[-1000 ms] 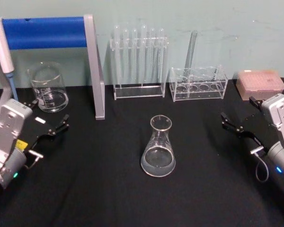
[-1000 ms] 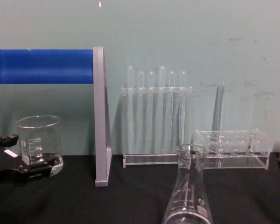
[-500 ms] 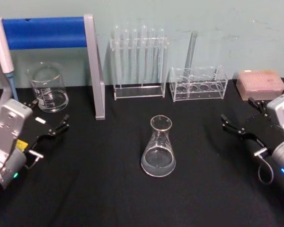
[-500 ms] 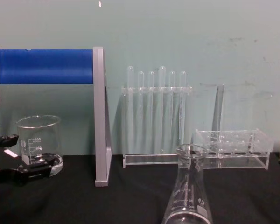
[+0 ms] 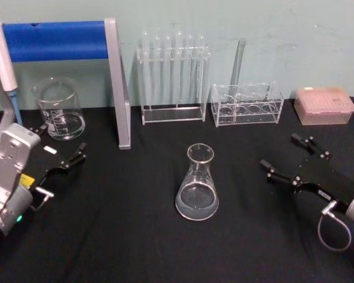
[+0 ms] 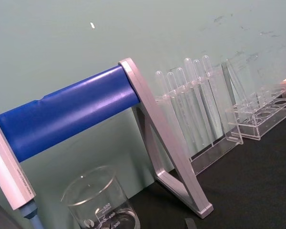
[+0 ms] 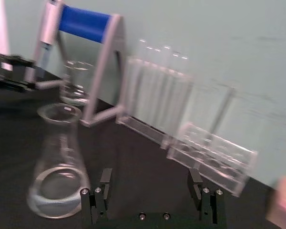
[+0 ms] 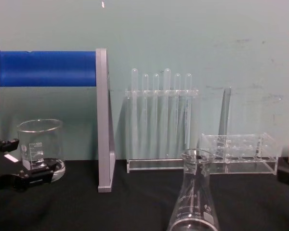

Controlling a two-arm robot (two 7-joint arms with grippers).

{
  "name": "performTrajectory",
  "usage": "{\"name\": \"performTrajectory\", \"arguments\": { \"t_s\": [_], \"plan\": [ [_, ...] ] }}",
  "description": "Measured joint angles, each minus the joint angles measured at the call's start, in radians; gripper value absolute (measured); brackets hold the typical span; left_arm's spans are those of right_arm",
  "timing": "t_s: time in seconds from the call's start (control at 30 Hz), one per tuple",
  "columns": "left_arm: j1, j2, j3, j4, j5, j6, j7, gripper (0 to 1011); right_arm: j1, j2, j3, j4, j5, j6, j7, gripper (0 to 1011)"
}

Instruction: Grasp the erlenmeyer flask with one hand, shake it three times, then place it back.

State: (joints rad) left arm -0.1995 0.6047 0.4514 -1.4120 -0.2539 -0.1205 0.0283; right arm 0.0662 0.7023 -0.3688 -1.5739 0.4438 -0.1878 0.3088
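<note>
While the left gripper [image 5: 62,141] hovers at the table's 9 o'clock edge with its jaws parted, just short of a glass beaker [image 5: 60,109], the erlenmeyer flask [image 5: 197,184] stands upright at the centre of the black table [image 5: 135,236]. A test tube rack [image 5: 172,82] stands at the flask's 12 o'clock. At its 3 o'clock, the right gripper [image 5: 280,151] hovers near, jaws spread wide and empty, pointing past the flask without touching it.

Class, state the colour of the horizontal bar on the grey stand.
The bar is blue; the chest view shows it best.
</note>
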Motion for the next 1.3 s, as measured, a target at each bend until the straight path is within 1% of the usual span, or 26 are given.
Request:
{"name": "performTrajectory", "arguments": {
  "t_s": [0.03,0.07,0.17,0.2,0.23,0.27,0.3,0.33,0.47,0.57,0.6,0.83,0.9,0.93,1.07,1.3],
  "plan": [
    [0.000,0.000,0.000,0.000,0.000,0.000,0.000,1001,-0.002,0.001,0.000,-0.003,0.009,-0.001,0.015,1003],
    [0.000,0.000,0.000,0.000,0.000,0.000,0.000,1001,-0.003,0.003,0.000,-0.007,0.023,-0.004,0.045,1003],
    [0.000,0.000,0.000,0.000,0.000,0.000,0.000,1001,-0.003,0.003,-0.004,-0.012,0.041,-0.006,0.087,1003],
    [0.000,0.000,0.000,0.000,0.000,0.000,0.000,1001,-0.002,0.003,-0.008,-0.013,0.051,-0.008,0.118,1003],
    [0.000,0.000,0.000,0.000,0.000,0.000,0.000,1001,0.000,0.002,-0.011,-0.013,0.056,-0.008,0.132,1003],
    [0.000,0.000,0.000,0.000,0.000,0.000,0.000,1001,0.005,-0.002,-0.015,-0.013,0.066,-0.008,0.160,1003],
    [0.000,0.000,0.000,0.000,0.000,0.000,0.000,1001,0.005,-0.002,-0.015,-0.013,0.066,-0.008,0.160,1003],
    [0.000,0.000,0.000,0.000,0.000,0.000,0.000,1001,0.011,-0.006,-0.021,-0.010,0.075,-0.007,0.187,1003],
    [0.000,0.000,0.000,0.000,0.000,0.000,0.000,1001,0.033,-0.028,-0.038,0.006,0.100,0.009,0.255,1003],
    [0.000,0.000,0.000,0.000,0.000,0.000,0.000,1001,0.046,-0.040,-0.046,0.017,0.112,0.021,0.284,1003],
    [0.000,0.000,0.000,0.000,0.000,0.000,0.000,1001,0.055,-0.050,-0.051,0.026,0.119,0.032,0.303,1003],
    [0.000,0.000,0.000,0.000,0.000,0.000,0.000,1001,0.091,-0.089,-0.069,0.065,0.130,0.061,0.357,1003],
    [0.000,0.000,0.000,0.000,0.000,0.000,0.000,1001,0.108,-0.104,-0.078,0.086,0.130,0.069,0.371,1003],
    [0.000,0.000,0.000,0.000,0.000,0.000,0.000,1001,0.108,-0.104,-0.078,0.086,0.130,0.069,0.371,1003],
    [0.000,0.000,0.000,0.000,0.000,0.000,0.000,1001,0.140,-0.131,-0.093,0.130,0.124,0.077,0.383,1002],
    [0.000,0.000,0.000,0.000,0.000,0.000,0.000,1001,0.193,-0.175,-0.117,0.207,0.102,0.074,0.396,1003]
  ]
}}
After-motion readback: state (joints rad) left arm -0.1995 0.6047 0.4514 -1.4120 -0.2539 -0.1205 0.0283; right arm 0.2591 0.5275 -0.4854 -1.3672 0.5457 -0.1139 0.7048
